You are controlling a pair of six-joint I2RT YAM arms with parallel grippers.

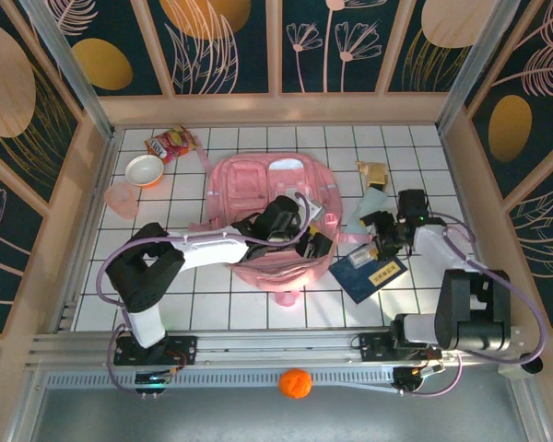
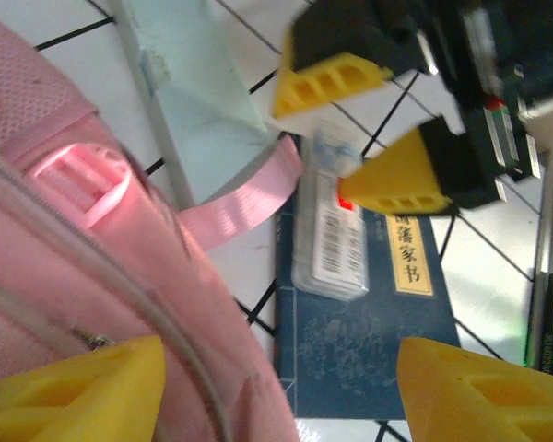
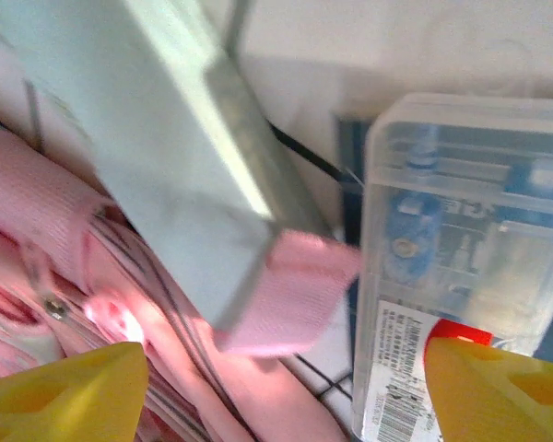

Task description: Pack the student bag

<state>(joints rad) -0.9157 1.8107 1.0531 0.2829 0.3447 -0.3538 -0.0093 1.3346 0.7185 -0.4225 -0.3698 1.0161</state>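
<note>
The student bag (image 1: pixel 272 207) lies flat mid-table, its contents unseen. The left gripper (image 1: pixel 321 245) is spread at its right edge; the right gripper (image 1: pixel 376 241) is spread over a clear case (image 2: pixel 330 239) on a blue book (image 1: pixel 373 274).

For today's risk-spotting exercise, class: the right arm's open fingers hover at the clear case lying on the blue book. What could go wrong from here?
1. The clear case lies loose on the blue book; the right fingers might push it sliding rather than grip it.
2. The pink strap end sits right beside the case and could get pinched too.
3. The left fingers are close by, so the arms may collide.
</note>
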